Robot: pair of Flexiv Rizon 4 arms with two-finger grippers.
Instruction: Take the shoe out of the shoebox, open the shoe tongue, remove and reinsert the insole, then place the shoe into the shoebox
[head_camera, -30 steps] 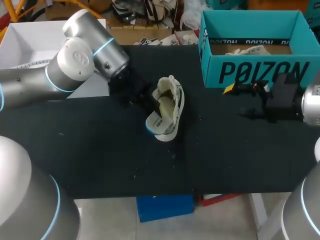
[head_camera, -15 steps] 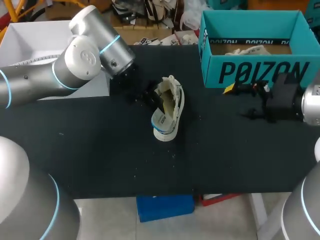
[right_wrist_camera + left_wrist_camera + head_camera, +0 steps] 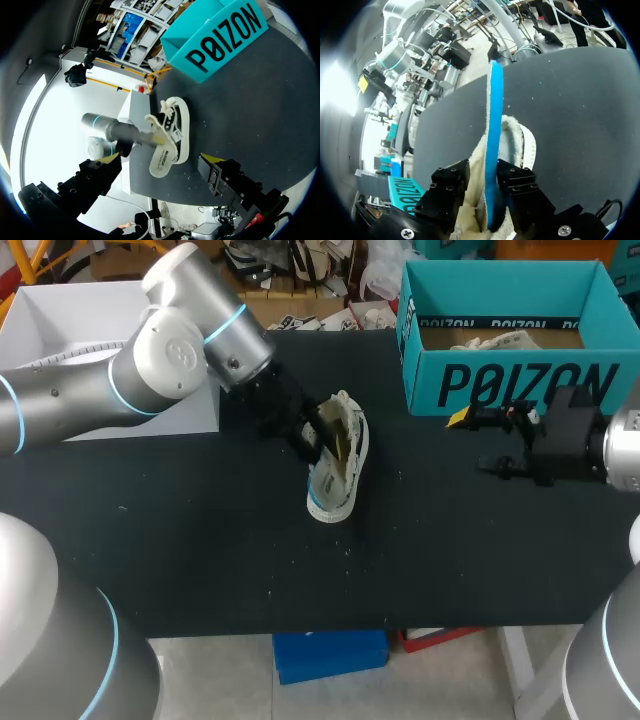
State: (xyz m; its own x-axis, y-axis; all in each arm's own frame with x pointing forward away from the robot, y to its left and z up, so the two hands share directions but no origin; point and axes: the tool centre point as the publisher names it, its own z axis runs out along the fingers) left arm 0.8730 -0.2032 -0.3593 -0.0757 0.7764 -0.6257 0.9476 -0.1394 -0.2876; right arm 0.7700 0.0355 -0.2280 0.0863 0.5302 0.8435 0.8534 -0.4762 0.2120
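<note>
A cream sneaker stands upright on the black table, just left of the middle. My left gripper is at the shoe's opening. In the left wrist view the blue-edged insole stands on edge between the gripper's two black fingers, which stand slightly apart, with cream lining beside it. My right gripper hovers wide open to the right of the shoe, in front of the teal shoebox, holding nothing. Its yellow fingertips frame the shoe from a distance.
The open shoebox stands at the table's back right with a pale item inside. A white box sits at the back left, behind my left arm. Bare black table lies in front of the shoe.
My left arm has pushed right toward the shoe, and the insole has slid deeper into it. The shoe has stayed where it was. The left fingers have spread. The right arm has kept still.
</note>
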